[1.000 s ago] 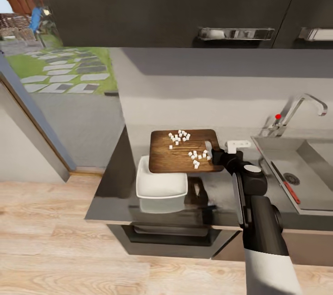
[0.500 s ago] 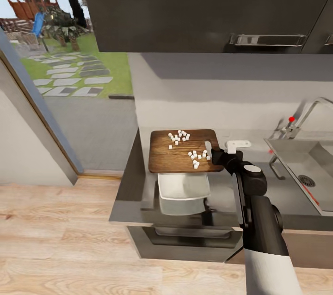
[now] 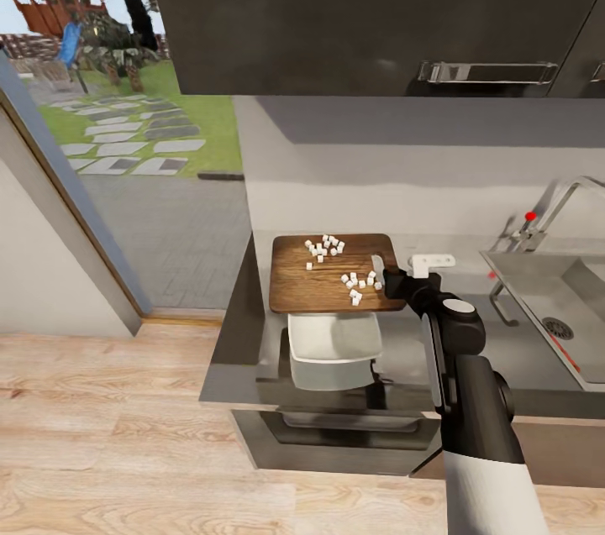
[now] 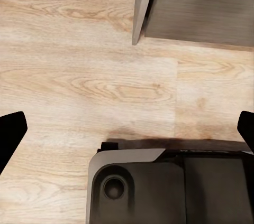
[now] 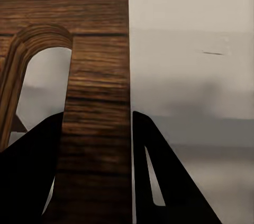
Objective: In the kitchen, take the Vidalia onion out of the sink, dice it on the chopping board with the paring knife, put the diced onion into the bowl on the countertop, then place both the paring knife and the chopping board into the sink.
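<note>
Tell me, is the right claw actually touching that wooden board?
Touching: the right wrist view shows the right claw with its fingers clamped on both sides of the chopping board beside its handle slot.

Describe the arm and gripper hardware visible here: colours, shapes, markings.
The right arm is glossy black with rounded segments, a pale grey round joint cap, and a white lower shell. The right gripper has flat, black, tapered fingers. The left gripper's fingertips are also black, above a dark grey rounded base.

No text, label, brand, number or sign can be read in any view.
</note>
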Tool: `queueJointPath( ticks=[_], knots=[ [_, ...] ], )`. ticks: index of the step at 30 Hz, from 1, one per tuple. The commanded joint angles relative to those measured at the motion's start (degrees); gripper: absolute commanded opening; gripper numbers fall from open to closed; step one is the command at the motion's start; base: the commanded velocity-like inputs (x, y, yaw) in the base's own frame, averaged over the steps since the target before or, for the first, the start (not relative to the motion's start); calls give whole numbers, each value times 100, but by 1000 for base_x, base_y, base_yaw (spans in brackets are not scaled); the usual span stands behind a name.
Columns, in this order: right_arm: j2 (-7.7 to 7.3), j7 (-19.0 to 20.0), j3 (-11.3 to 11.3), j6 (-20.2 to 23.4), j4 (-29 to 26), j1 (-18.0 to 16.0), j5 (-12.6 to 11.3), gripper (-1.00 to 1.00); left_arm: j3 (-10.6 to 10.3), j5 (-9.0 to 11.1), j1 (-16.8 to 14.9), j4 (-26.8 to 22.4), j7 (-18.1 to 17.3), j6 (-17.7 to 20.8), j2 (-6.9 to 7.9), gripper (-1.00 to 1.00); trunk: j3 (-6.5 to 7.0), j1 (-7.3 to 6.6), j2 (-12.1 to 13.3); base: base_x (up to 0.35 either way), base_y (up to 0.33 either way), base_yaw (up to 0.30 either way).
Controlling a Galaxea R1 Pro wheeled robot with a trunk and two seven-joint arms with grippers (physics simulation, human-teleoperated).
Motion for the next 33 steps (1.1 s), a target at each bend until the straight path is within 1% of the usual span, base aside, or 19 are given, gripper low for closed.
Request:
queueJointPath(
  ticks=[1, 8, 18, 23, 27, 33],
  knots=[
    [6, 64, -14, 16, -4, -5, 56, -100, 11, 36, 1, -5, -41, -4, -1, 100, -10, 3, -11, 0, 0, 0],
    [6, 84, -17, -15, 19, -5, 53, -100, 11, 36, 1, 1, -41, -4, -6, 100, -10, 3, -11, 0, 0, 0],
    [6, 109, -25, -500, 87, -5, 44, -100, 11, 37, 1, 12, -41, -4, -2, 100, -10, 3, -11, 0, 0, 0],
    [6, 112, -29, -603, 158, -5, 44, -100, 11, 36, 1, 13, -41, -4, -1, 100, -10, 3, -11, 0, 0, 0],
    [6, 106, -34, -805, 300, -5, 44, -100, 11, 36, 1, 13, -41, -4, -1, 100, -10, 3, -11, 0, 0, 0],
    [6, 104, -34, -870, 426, -5, 44, -100, 11, 36, 1, 14, -41, -4, -2, 100, -10, 3, -11, 0, 0, 0]
  ],
)
